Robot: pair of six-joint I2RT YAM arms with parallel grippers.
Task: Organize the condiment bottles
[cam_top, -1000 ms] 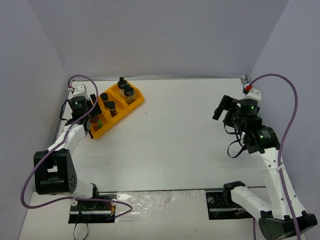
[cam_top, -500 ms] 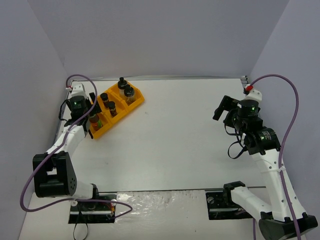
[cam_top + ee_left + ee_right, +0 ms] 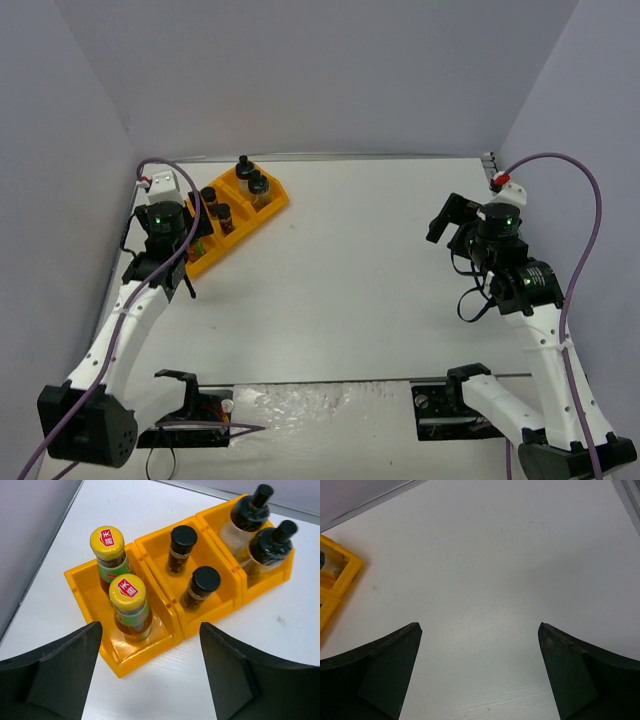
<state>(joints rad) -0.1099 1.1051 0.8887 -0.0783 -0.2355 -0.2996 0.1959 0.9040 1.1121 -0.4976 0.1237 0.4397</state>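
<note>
Left pincer (image 3: 150,627) stands apart and empty near the orange tray (image 3: 145,661), where all six condiment bottles (image 3: 131,611) sit paired by compartment. Retreat upward first, keeping both fingers (image 3: 55,672) off the yellow caps (image 3: 106,540). Right pincer (image 3: 480,625), likewise apart, hangs over the counter (image 3: 490,570).

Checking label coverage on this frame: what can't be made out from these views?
- Top view: the two sauce bottles are mostly hidden under the left gripper.
- Right wrist view: the orange tray is cut off by the left edge; its contents can't be told.
- Left wrist view: sauce label print too small to read; tray walls hide the lower parts of the wide jars.
- Top view: right gripper too small and dark to judge its opening.
</note>
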